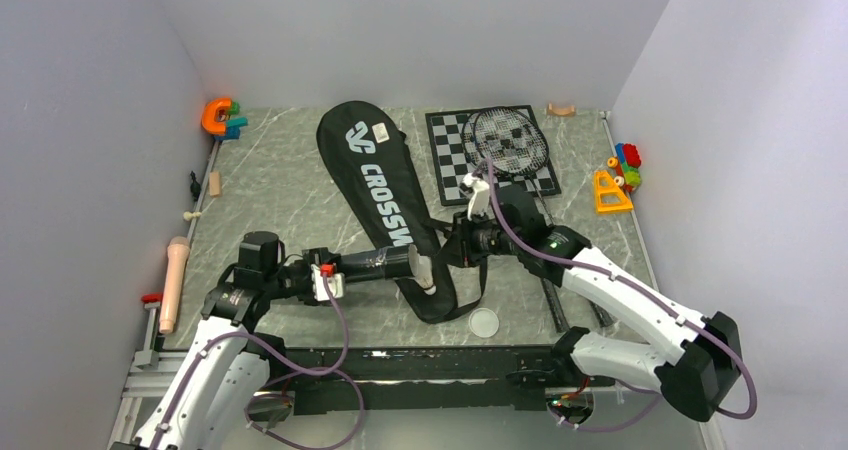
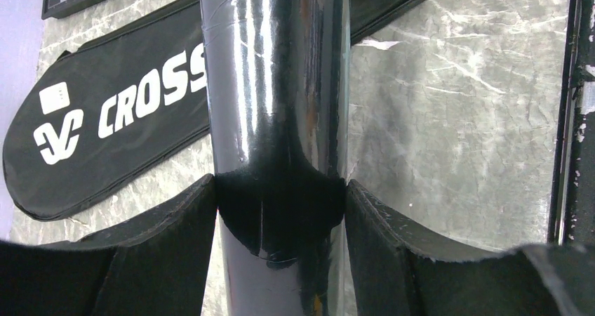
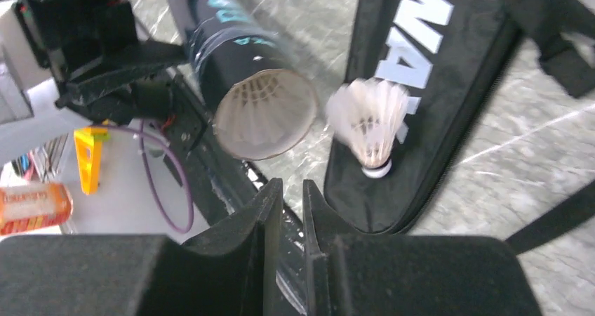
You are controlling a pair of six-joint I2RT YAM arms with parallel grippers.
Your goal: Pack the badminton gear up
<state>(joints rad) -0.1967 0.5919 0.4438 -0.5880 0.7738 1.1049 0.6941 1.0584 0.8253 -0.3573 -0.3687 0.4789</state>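
Left tool (image 2: 279,189) is clamping the dark shuttlecock tube (image 2: 273,84); right tool (image 3: 291,186) is gaping narrowly, empty, a shuttlecock (image 3: 370,126) lying just ahead.

Top view: bright, even, diffuse overhead light; faint soft shadows on table (image 1: 290,200); walls (image 1: 420,30) evenly lit; mild wide-angle lean at edges.
Left wrist view: vertical glare streaks on tube (image 2: 273,84); near foreground dark and soft; table sharp.
Right wrist view: shuttlecock (image 3: 370,130) smeared, probably motion blur; tube mouth slightly soft; near foreground out of focus; bright patch lower left.
Colour consistent across 3 views.
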